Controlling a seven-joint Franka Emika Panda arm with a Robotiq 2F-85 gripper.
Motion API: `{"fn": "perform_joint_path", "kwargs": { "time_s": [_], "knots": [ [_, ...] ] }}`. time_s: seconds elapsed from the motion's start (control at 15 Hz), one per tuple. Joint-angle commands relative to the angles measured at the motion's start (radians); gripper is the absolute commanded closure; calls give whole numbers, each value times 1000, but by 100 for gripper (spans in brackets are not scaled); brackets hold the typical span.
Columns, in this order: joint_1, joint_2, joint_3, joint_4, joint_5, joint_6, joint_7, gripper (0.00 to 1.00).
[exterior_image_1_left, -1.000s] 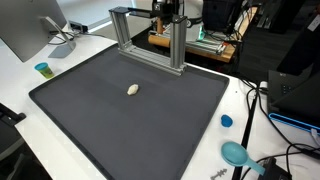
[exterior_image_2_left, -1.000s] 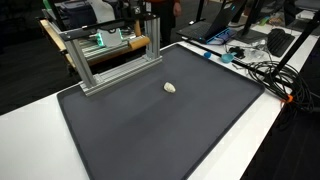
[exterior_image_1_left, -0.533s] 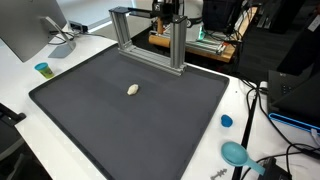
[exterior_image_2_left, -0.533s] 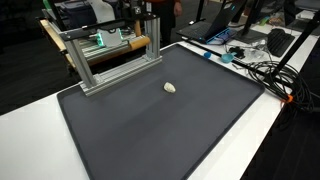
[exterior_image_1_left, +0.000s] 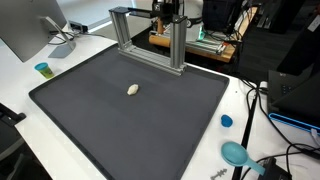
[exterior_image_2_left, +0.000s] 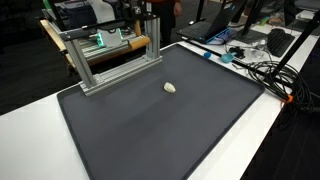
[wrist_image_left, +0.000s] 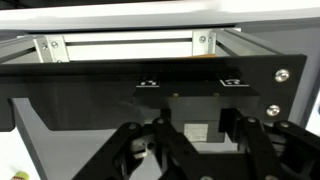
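A small whitish lump (exterior_image_1_left: 133, 90) (exterior_image_2_left: 170, 87) lies alone on the dark mat (exterior_image_1_left: 130, 125) (exterior_image_2_left: 170, 135). At the mat's far edge stands an aluminium frame (exterior_image_1_left: 150, 35) (exterior_image_2_left: 110, 55). My gripper (exterior_image_1_left: 168, 12) hangs high behind that frame's top bar, far from the lump. In the wrist view the frame's bar (wrist_image_left: 120, 45) and a black panel (wrist_image_left: 100, 85) fill the picture. The gripper (wrist_image_left: 195, 165) shows its dark linkages at the bottom edge. Its fingertips are in view, closed on a block at the frame's bar.
A monitor (exterior_image_1_left: 25, 30) and a teal cup (exterior_image_1_left: 42, 69) stand beside the mat. A blue cap (exterior_image_1_left: 226, 121) and a teal round object (exterior_image_1_left: 235, 153) lie on the white table. Cables (exterior_image_2_left: 265, 70) and a laptop (exterior_image_2_left: 215, 30) crowd one side.
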Motion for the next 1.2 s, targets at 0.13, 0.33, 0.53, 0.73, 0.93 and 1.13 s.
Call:
{"fn": "perform_joint_path", "kwargs": {
  "time_s": [0.13,0.33,0.53,0.73,0.93,1.13],
  "knots": [
    [22,31,-19,31,60,-45,-15,62],
    [21,36,-28,42,64,-56,-22,72],
    [20,42,-28,45,63,-57,-20,72],
    [33,45,-37,53,61,-87,-64,72],
    [55,53,-67,66,76,-118,-162,23],
    [63,65,-77,72,82,-112,-199,54]
  ]
}}
